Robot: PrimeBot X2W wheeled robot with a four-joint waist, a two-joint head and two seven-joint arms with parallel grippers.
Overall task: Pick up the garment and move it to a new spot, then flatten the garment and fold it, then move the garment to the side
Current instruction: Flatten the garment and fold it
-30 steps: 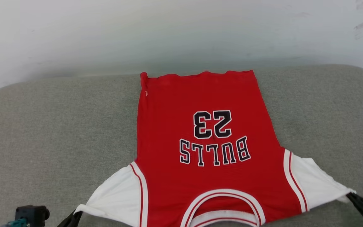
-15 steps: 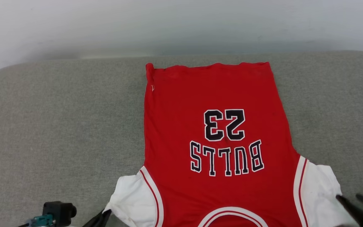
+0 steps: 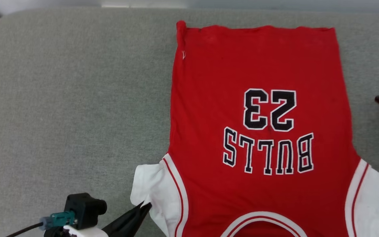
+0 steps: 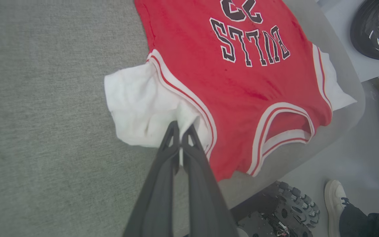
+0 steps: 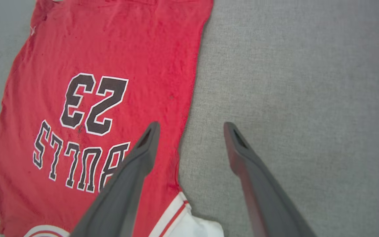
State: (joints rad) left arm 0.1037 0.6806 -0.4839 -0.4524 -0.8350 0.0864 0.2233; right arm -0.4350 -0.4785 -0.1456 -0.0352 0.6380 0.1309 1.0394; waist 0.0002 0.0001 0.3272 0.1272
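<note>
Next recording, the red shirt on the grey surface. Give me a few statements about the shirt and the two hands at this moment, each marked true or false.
1. The left hand is shut on the garment's white sleeve. True.
2. The right hand is clamped on the other sleeve. False: it is open and holds nothing, beside the garment's side edge over the grey surface.
3. The garment lies with its lettering and number facing up. True.
4. The garment is folded in half. False: it lies spread out, unfolded.
5. The neckline points away from the robot. False: it is at the head view's bottom edge, nearest the robot.
</note>
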